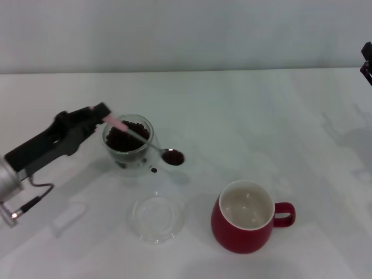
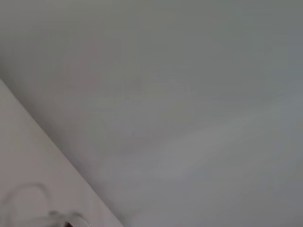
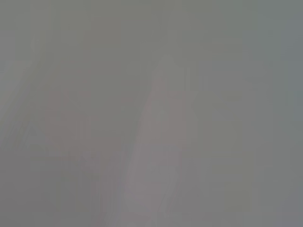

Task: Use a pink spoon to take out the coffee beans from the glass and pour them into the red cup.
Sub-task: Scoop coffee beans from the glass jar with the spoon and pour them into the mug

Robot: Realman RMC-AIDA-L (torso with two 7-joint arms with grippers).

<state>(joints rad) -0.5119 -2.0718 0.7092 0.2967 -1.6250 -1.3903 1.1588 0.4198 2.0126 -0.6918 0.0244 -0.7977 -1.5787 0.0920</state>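
left gripper (image 1: pixel 100 115) pinching pink spoon (image 1: pixel 139 137), loaded with coffee beans (image 1: pixel 174 157), just beside glass (image 1: pixel 128 143); still to pour into empty red cup (image 1: pixel 247 224).

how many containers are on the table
3: the glass of coffee beans at the left, under the pink spoon held by the left hand; the shallow clear dish in front of it; the red cup at front right.

We find no readable text, labels, brands, numbers or signs anywhere. The red cup (image 1: pixel 243 224), the glass (image 1: pixel 129 144) and the desk (image 1: pixel 261 116) are all plain, and both wrist views show nothing legible.
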